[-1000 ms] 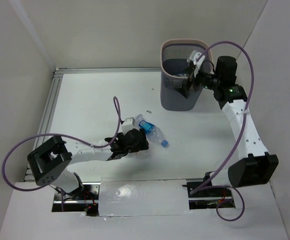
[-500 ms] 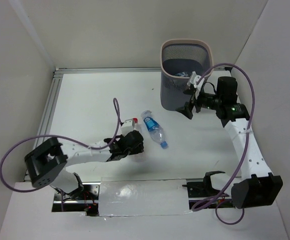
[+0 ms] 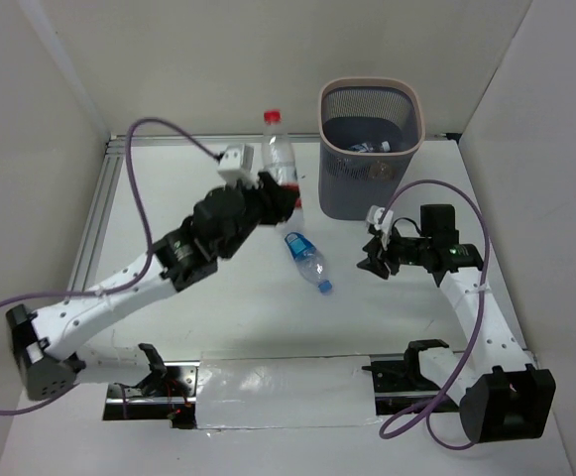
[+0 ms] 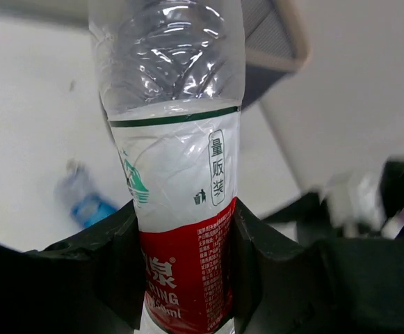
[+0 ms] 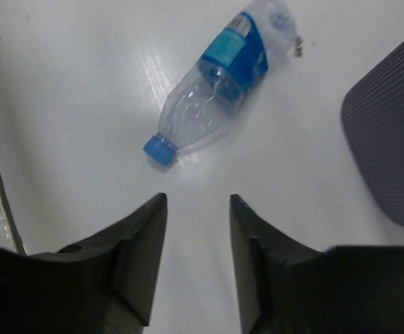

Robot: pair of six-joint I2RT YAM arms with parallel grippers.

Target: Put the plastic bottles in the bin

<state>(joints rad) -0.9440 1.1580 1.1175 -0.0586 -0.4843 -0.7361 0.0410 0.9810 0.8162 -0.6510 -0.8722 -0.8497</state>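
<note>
I am holding my left arm stretched long, forward and toward the middle, with the wrist raised. My left gripper [image 3: 271, 198] is clamping its jaws on either side of the red-labelled bottle [image 4: 181, 174], which is standing upright in them. My right arm is bending at the elbow, forearm pointing left. My right gripper [image 5: 198, 209] is hanging low, fingers apart, gripping nothing.

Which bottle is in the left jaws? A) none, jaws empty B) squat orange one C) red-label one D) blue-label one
C: the left jaws are clamped on either side of the red-label bottle, held upright, while the blue-label bottle lies loose on the table.
</note>
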